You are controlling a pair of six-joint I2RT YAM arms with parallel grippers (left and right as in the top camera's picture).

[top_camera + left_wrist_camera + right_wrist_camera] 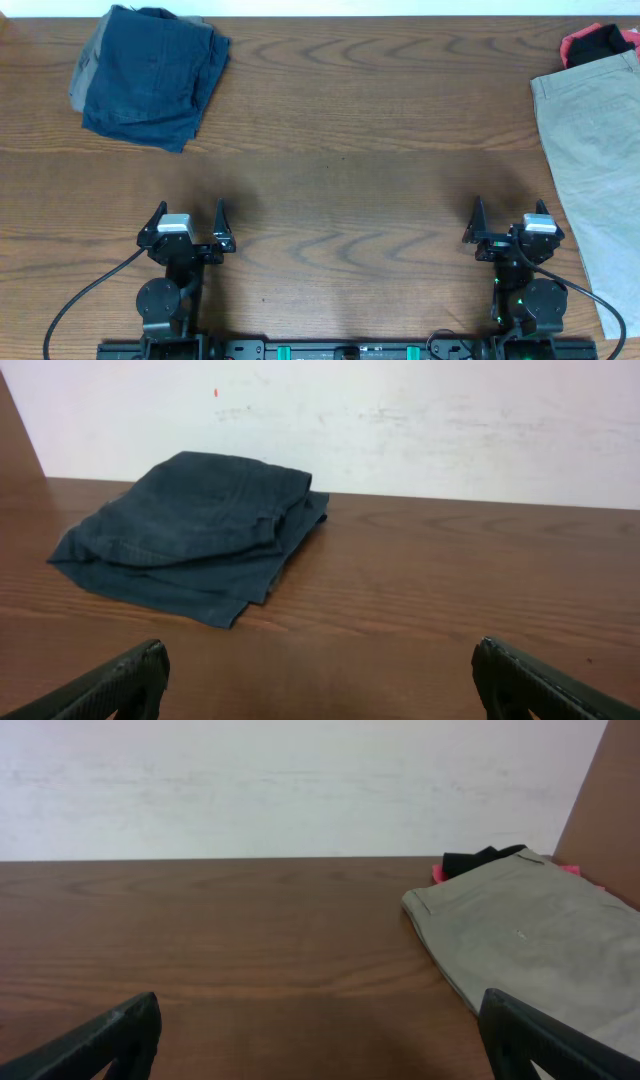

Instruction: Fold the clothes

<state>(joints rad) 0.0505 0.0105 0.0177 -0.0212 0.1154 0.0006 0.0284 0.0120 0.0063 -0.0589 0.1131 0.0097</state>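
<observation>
left gripper [190,213]: jaws stood wide apart, empty
right gripper [511,209]: same
dark navy folded cotton shorts [150,75]: lay well ahead of left gripper
beige flat cotton shorts [590,150]: lay ahead-right of right gripper; seemed light, limp; pinch waistband corners

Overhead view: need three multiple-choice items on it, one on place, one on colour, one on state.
1. Where do the navy shorts lie?
A) far left corner of the table
B) table centre
C) near right edge

2. What colour are the flat shorts at the right edge?
A) white
B) beige
C) green

3. How are the left gripper and right gripper?
A) both shut on cloth
B) one open, one shut
C) both open, holding nothing

Answers: 1 A, the folded pile sits at the top left of the overhead view. 2 B, the cloth is pale tan. 3 C, each has spread fingers with only bare wood between them.
</observation>
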